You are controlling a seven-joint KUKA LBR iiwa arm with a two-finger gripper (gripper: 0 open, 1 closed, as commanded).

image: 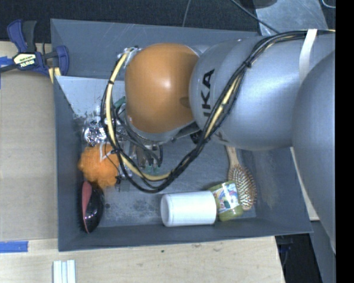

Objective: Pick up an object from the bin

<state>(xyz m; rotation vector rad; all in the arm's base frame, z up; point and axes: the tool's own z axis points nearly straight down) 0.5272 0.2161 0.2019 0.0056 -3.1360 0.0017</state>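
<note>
Camera view places the gripper (146, 157) low in the left half of the bin (165, 236), beneath the wrist's orange cover (159, 87); we cannot tell how wide it stands. We judge this low pose serves a grasp. The orange fuzzy ball (98, 166) lies just left of the gripper, apparently outside it. The white cylinder (189, 209) lies apart, by the near wall.

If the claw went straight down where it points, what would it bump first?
Probably the bin floor, right beside the orange ball. The claw points down just to the right of that ball, so it might brush it. The depth is hard to judge from above.
</note>
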